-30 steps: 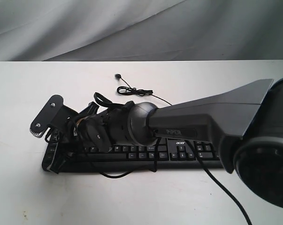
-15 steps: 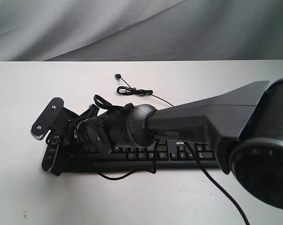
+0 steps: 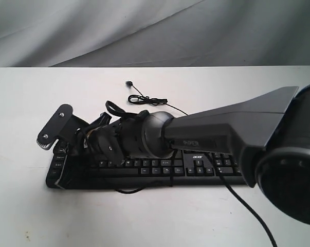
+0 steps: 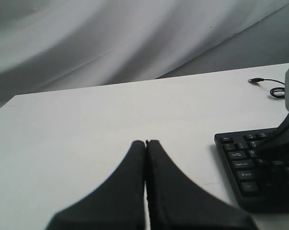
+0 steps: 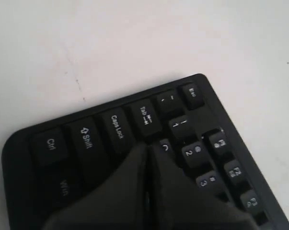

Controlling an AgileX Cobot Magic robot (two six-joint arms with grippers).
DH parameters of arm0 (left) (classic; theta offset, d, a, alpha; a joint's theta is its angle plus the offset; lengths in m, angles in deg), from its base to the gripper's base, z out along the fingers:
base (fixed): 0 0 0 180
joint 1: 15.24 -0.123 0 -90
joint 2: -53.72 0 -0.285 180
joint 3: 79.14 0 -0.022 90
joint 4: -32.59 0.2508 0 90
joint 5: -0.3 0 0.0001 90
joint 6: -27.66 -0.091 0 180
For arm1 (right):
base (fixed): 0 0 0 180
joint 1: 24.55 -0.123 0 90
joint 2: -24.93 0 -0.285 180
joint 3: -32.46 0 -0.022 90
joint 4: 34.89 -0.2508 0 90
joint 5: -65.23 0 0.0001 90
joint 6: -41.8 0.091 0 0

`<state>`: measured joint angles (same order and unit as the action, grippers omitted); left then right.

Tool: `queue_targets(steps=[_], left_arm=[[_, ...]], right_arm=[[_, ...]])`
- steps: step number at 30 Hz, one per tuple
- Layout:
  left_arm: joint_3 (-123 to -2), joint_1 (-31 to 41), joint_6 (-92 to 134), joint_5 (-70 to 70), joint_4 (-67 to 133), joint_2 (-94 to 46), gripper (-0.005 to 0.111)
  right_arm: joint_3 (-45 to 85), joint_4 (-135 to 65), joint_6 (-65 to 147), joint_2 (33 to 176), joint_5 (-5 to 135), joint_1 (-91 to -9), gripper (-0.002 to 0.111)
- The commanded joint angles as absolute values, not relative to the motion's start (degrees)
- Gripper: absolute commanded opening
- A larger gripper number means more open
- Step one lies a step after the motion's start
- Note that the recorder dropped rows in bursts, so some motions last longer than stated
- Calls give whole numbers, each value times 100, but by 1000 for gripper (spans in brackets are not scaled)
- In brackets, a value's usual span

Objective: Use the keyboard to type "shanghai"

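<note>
Right gripper [image 5: 148, 147]: its two black fingers were pressed together with nothing between them. The tips sat low over the letter keys just beside Tab and Caps Lock. Whether they touched a key could not be told.
Left gripper [image 4: 145, 143]: fingers also closed flat against each other, empty, held above bare table. It did not show in the exterior view.
Keyboard [image 3: 160, 167]: wide, black, white legends, lying flat on the table with its long side across the exterior view. Its Ctrl and Shift end was on the left of that view. A small white "acer" logo showed above the arrow keys.
Keys in sight: Ctrl, Shift, Caps Lock, Tab, Esc and the first number keys in the right wrist view.
Keyboard cable [image 3: 147, 100]: thin, black, loosely coiled on the table behind the keyboard, its plug lying free at the end.
Right arm [image 3: 232, 126]: large, dark grey, reaching from the right of the exterior view across the keyboard. It hid the upper key rows and most of the number pad.
Black bracket [image 3: 54, 126]: flat, tilted, at the arm's wrist above the keyboard's left end.
Arm wire [image 3: 242, 206]: black, trailing over the keyboard's front edge and across the table.
Table [image 3: 31, 206]: plain white, smooth.
Backdrop [image 3: 144, 31]: grey cloth in soft folds behind the table.
</note>
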<state>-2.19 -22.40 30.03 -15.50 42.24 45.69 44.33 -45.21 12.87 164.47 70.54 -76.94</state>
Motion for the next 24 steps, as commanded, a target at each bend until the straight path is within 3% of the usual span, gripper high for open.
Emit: queue_targets(steps=[1,11,24], left_arm=[[-192,-2198,3028,-1492,4214,4594,0],[-192,-2198,3028,-1492,4214,4594,0],[-192,-2198,3028,-1492,4214,4594,0]], right_arm=[[4460,-4303,1265,16112,7365,-7597,0],[2021,-4604,1288,14585,6724,-7185,0],[1931,-4686,1274,14910,6416,-7196,0]])
